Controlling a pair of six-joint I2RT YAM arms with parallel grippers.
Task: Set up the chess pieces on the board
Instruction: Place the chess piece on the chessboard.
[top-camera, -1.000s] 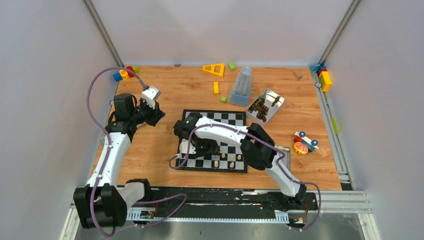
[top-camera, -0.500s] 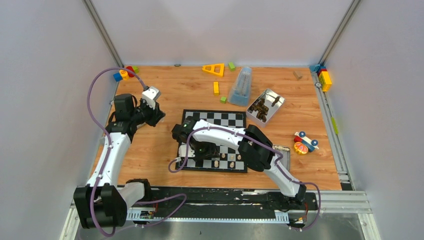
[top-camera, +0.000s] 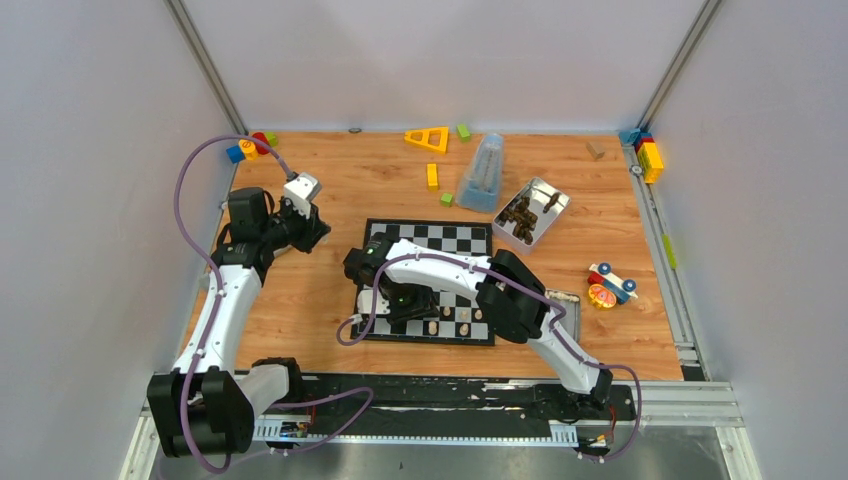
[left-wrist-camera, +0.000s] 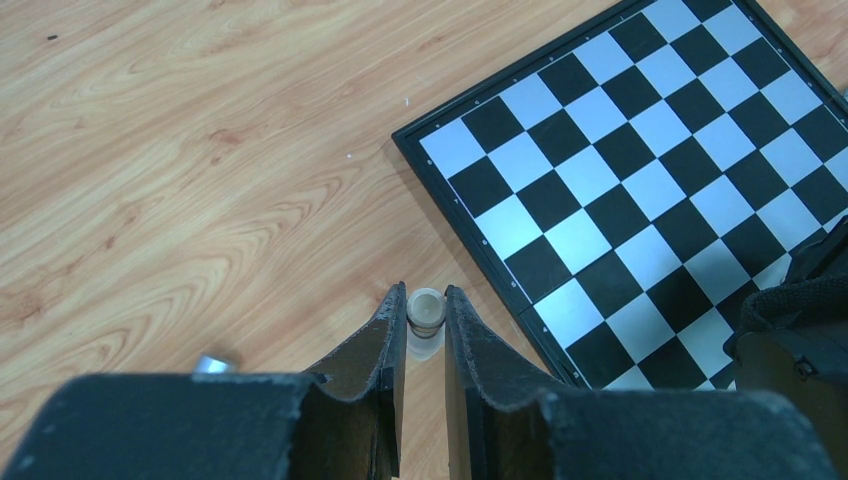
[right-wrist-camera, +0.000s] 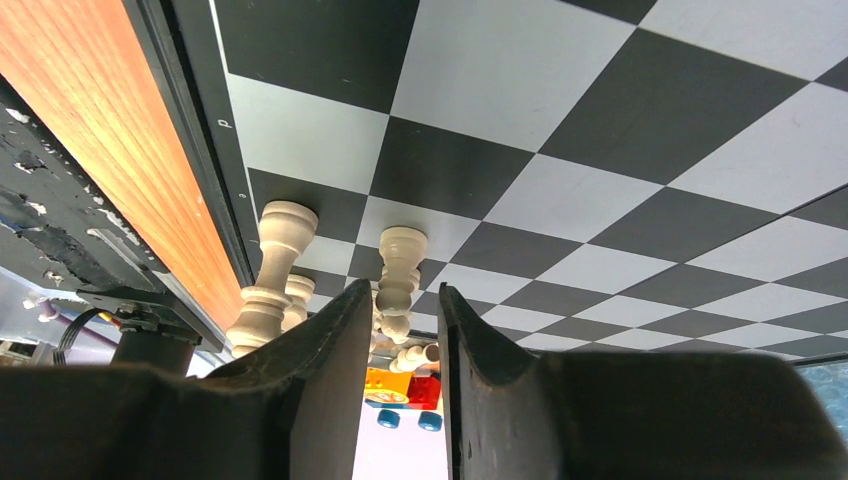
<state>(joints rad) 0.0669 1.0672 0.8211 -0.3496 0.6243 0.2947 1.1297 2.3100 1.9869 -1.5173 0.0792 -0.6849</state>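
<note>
The black-and-white board (top-camera: 452, 238) lies mid-table; it also shows in the left wrist view (left-wrist-camera: 640, 170) and the right wrist view (right-wrist-camera: 600, 150). My left gripper (top-camera: 312, 230) hovers over the wood left of the board and is shut (left-wrist-camera: 425, 300) on a pale chess piece (left-wrist-camera: 425, 309). My right gripper (top-camera: 404, 300) is low over the board's near-left part, its jaws (right-wrist-camera: 402, 300) slightly apart. A cream piece (right-wrist-camera: 400, 262) stands upright just ahead between the tips, untouched. Another cream piece (right-wrist-camera: 272, 275) stands by the rim. Several pale pieces (top-camera: 446, 320) stand on the near rows.
A metal tin (top-camera: 548, 190) of dark pieces and a clear plastic container (top-camera: 482, 172) lie behind the board. A toy car (top-camera: 610, 285) sits at the right. Coloured blocks (top-camera: 250, 147) and a yellow triangle (top-camera: 428, 138) lie along the back edge.
My right arm has shifted slightly left over the board's near-left part. The left arm holds still with its piece.
</note>
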